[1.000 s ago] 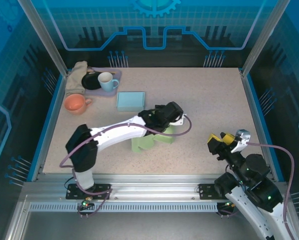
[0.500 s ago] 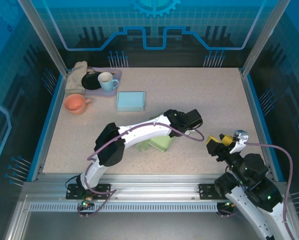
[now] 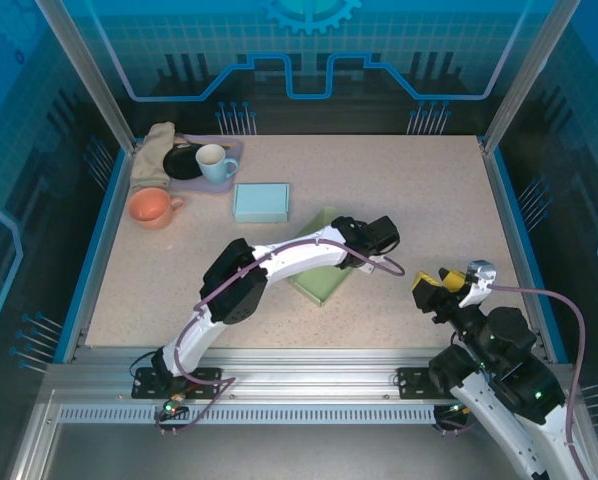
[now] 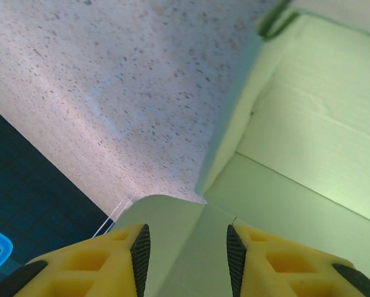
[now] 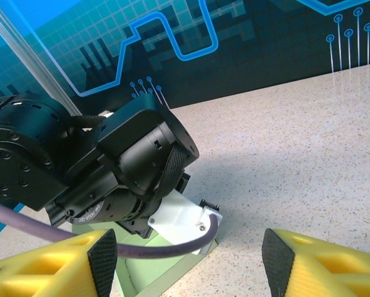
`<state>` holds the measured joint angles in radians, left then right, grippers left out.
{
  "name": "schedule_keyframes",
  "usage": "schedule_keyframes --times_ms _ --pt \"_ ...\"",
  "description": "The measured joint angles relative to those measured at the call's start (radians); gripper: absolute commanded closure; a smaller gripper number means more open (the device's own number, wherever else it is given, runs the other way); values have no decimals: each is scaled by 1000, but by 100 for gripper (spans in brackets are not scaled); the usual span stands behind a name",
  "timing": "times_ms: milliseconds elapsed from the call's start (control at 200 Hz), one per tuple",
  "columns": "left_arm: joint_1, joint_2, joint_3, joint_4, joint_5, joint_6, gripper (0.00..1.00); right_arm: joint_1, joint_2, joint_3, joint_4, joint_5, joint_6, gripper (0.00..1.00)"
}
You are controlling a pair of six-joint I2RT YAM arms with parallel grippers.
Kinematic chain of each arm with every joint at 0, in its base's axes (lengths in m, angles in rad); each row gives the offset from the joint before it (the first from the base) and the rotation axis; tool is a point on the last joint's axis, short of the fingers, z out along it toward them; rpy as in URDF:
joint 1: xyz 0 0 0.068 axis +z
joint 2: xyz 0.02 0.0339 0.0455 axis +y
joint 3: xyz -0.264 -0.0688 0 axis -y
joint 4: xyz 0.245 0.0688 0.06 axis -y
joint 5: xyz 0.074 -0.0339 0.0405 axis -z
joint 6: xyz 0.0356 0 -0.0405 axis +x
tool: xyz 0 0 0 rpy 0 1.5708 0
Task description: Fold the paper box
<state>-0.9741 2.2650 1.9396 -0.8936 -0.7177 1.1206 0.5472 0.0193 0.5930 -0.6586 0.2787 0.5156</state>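
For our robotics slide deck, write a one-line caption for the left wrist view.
Left end effector, jaws apart, poised over a flap of the pale green paper box on the speckled table.

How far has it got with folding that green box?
Well along, I'd judge. Done: the green paper box has creases and several side walls are raised. In hand: the left gripper hovers open over a corner. Left: closing the lid flap; the right gripper hangs open, apart.
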Motion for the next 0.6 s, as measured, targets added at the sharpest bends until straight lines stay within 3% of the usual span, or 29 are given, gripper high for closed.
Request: schedule_keyframes --times_ms 160,305,470,600 --pt "1 -42 -29 103 18 -69 60 0 0 0 0 0 -1 34" --pt "-2 -201 -120 233 63 -219 59 0 0 -5 2 1 -5 34" --pt "-3 -445 -298 407 63 -451 55 0 1 -32 13 5 -14 32" --pt "8 -602 -463 506 25 -723 50 0 56 -42 38 -4 -27 29"
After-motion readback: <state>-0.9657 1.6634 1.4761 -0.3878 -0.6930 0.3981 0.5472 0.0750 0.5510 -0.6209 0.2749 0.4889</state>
